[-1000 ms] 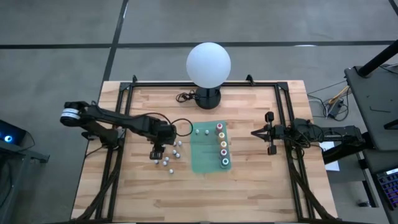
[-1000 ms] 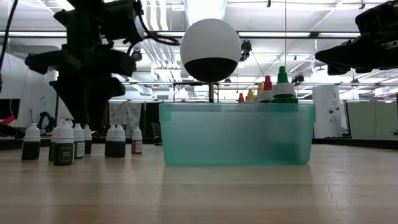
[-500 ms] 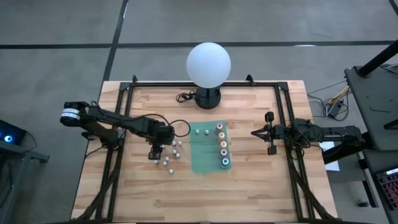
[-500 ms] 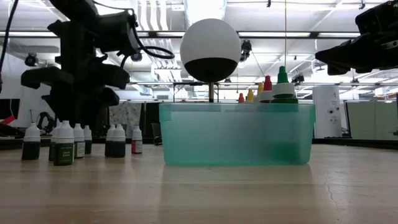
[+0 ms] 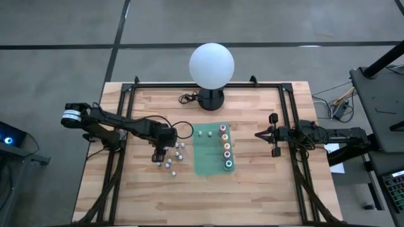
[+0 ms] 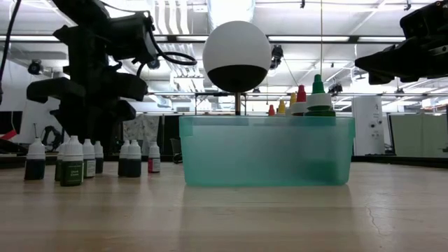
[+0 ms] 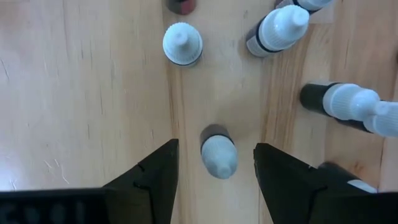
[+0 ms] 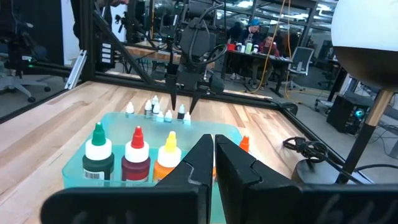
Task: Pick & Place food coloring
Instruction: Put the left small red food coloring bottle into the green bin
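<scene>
Wood planks lie under the left gripper (image 7: 216, 180), fingers spread around a white-capped bottle (image 7: 218, 155), not gripping. Right gripper (image 8: 213, 163) pinched shut, empty; desks, people beyond.

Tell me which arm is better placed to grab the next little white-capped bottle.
Left. The left gripper hangs open right over a white-capped bottle among the loose ones on the table. The right gripper waits shut across the green bin, far from them.
</scene>
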Motion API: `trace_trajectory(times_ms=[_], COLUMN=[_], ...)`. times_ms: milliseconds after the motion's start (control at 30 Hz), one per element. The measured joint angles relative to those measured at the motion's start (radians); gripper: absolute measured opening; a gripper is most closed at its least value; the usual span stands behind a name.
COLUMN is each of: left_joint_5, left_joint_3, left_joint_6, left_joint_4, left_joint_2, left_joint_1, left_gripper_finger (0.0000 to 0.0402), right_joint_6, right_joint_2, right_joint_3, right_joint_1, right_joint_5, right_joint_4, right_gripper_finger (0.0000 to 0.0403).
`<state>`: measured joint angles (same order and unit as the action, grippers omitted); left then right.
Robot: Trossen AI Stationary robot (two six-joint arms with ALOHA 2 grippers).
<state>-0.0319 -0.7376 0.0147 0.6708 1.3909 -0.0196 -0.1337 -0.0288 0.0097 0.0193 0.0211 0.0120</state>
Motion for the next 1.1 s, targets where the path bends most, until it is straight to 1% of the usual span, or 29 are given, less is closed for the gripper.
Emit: trace_trajectory(times_ms=[433,533,633,967,1100], left_joint_5=[0.006,0.005,0.005,0.004,0.004], left_joint_3=[0.002,0.002,0.002,0.002,0.001], left_joint_6=[0.000,0.000,-0.003,-0.013,-0.009], left_joint_4=[-0.024,-0.024,-0.024,-0.020,-0.019], left_joint_2=[0.000,0.000,0.000,0.000,0.000], left_joint_1=[0.000,0.000,0.000,0.000,0.000], left_gripper_finger=[0.0179,0.0171,0.0154,0.0078,0.0055], right_joint_6=[0.000,-0.001,0.001,0.000,0.000], right_joint_2=[0.000,0.000,0.000,0.000,0.000], right_joint_3=[0.000,0.000,0.000,0.000,0.000], right_joint_1=[0.000,0.000,0.000,0.000,0.000], right_joint_5=[0.000,0.000,0.000,0.000,0.000], right_joint_4=[0.000,0.000,0.000,0.000,0.000], right_gripper_finger=[0.0009,0.0009,0.0009,0.0009,0.0009])
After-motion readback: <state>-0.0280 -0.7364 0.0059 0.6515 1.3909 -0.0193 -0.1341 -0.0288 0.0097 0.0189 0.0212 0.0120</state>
